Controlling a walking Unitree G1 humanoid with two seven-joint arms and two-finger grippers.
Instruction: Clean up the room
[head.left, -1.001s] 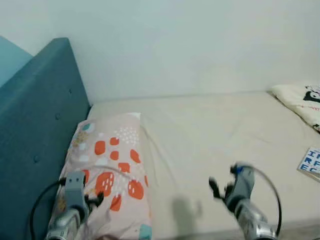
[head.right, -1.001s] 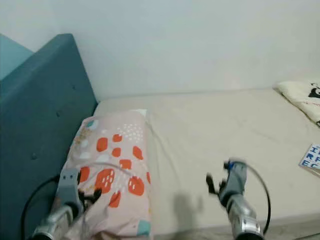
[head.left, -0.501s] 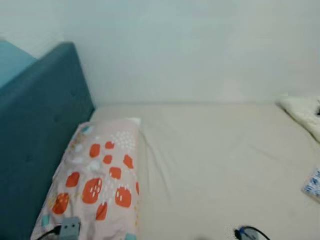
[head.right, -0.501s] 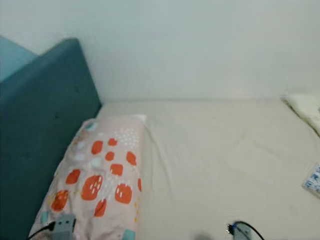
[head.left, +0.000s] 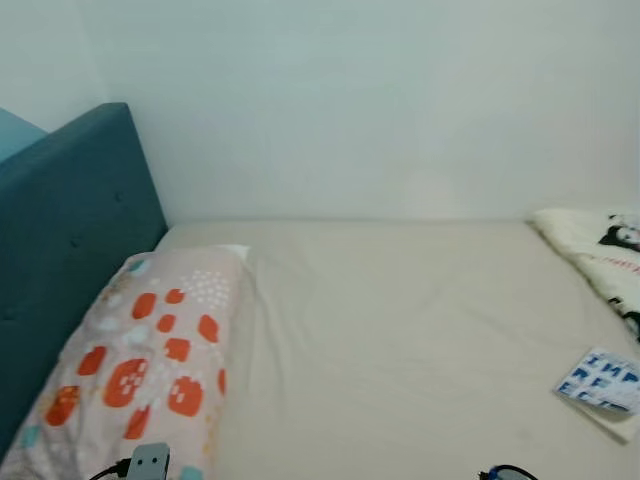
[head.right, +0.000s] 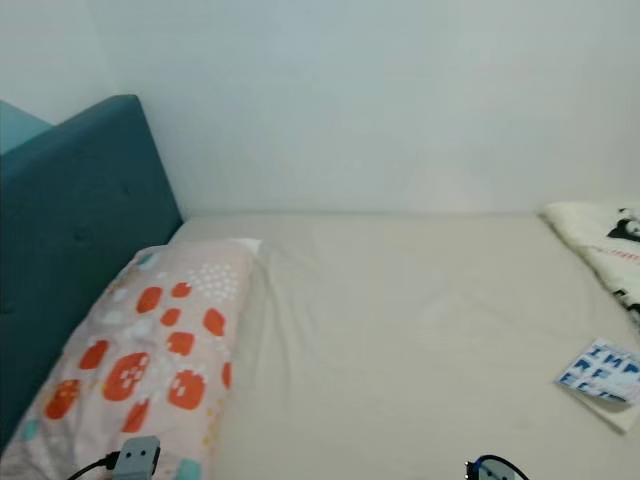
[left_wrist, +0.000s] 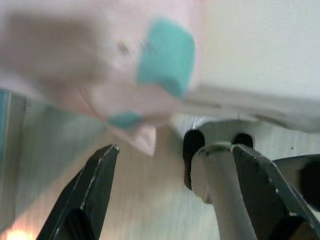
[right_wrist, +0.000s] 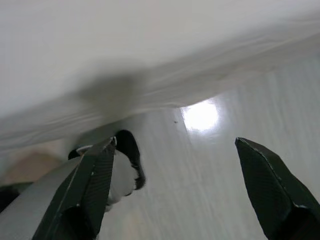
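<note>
- Looking down over a bed (head.left: 400, 330) with a plain cream sheet, pushed up against a white wall (head.left: 380, 110) along its far edge.
- Teal padded headboard (head.left: 60, 230) closing off the robot's left side, running from the near edge back to the wall.
- Pillow (head.left: 140, 360) with orange and teal blotches lying right along the headboard, long axis running from the near edge toward the wall, far end stopping a bit short of it.
- Big open stretch of sheet in the middle, between the pillow and the stuff on the right, just a few wrinkles beside the pillow.
- White blanket with black print (head.left: 600, 250) bunched at the far right edge of the bed.
- Blue-and-white patterned booklet (head.left: 600, 382) flat on the sheet near the right edge, turned at a slant, closer to the robot than the blanket and apart from it.
- Left gripper (left_wrist: 175, 195) low by the near corner of the pillow, fingers (left_wrist: 95, 190) spread wide with nothing between them, floor (left_wrist: 140, 200) below and a teal patch of the pillow just ahead.
- Right gripper (right_wrist: 175, 195) down below the bed's near edge, fingers (right_wrist: 270, 190) wide apart and empty, glossy floor (right_wrist: 200, 165) with a light glare underneath.
</note>
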